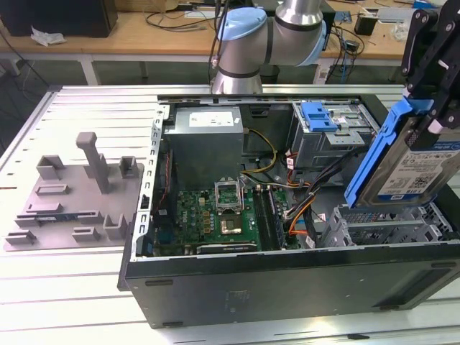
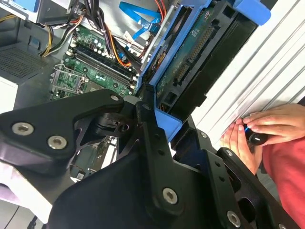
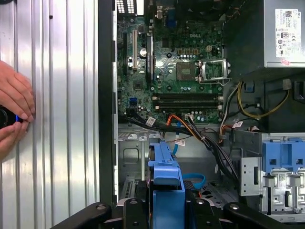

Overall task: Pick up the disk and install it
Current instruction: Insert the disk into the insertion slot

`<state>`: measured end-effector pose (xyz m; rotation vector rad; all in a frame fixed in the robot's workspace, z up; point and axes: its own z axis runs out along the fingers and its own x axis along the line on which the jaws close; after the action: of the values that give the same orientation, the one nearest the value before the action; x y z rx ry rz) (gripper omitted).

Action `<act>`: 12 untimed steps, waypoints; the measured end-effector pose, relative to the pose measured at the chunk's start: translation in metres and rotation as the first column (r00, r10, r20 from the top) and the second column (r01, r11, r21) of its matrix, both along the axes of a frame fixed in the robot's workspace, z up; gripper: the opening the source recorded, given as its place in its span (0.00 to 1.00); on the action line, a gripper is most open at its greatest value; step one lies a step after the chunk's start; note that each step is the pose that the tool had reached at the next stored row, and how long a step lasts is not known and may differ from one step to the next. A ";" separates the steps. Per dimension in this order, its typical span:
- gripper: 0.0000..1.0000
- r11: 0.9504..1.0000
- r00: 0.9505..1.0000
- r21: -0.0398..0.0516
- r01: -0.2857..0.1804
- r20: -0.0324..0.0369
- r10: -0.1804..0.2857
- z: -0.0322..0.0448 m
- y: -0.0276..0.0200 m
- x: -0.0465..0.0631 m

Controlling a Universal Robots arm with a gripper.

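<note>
The disk (image 1: 411,164) is a silver hard drive with a blue-and-white label in a blue plastic bracket. It hangs tilted and on edge at the exterior view's right, above the open computer case (image 1: 287,277). My black gripper (image 1: 431,111) is shut on its upper end. Just below it lies the metal drive bay (image 1: 388,231) in the case's near right corner. In both wrist views the blue bracket (image 3: 167,174) of the disk (image 2: 190,59) sticks out between my fingers (image 2: 152,138), over the bay floor and cables.
A silver cage with a blue handle piece (image 1: 320,115) sits at the case's back right, the motherboard (image 1: 215,215) and power supply (image 1: 205,140) further left. A grey fixture tray (image 1: 72,201) lies outside. A person's hands (image 3: 12,114) rest on the ribbed table beside the case.
</note>
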<state>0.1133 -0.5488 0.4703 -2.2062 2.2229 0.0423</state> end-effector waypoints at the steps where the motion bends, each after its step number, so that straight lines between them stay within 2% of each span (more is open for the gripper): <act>1: 0.37 1.000 1.000 0.000 0.000 0.000 0.000 -0.0001 0.0000 0.000; 12: 0.37 1.000 1.000 0.000 0.000 0.000 0.000 -0.0032 0.0000 -0.001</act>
<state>0.1125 -0.5488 0.4672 -2.2062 2.2228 0.0422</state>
